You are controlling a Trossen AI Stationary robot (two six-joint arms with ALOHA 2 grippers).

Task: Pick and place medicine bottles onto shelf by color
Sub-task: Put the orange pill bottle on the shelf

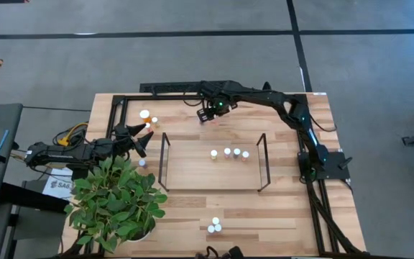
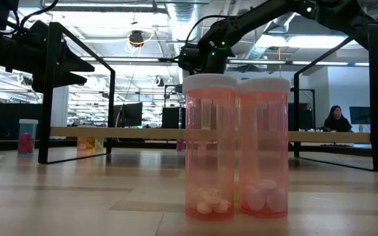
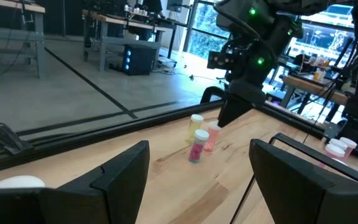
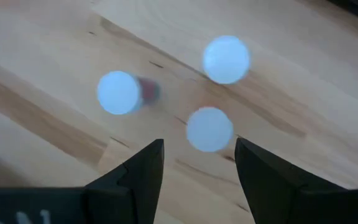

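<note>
Wooden table (image 2: 58, 196) holds two orange bottles (image 2: 210, 145) of white pills; both claws, left claw (image 3: 197, 174) and right claw (image 4: 197, 163), spread, empty.

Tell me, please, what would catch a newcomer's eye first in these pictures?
Probably the two orange medicine bottles standing side by side right in front of the low camera, white pills at their bottoms. From above, the leafy green plant fills the table's near left corner beside the left gripper, open. The right gripper hangs open above three white-capped bottles behind the shelf.
</note>
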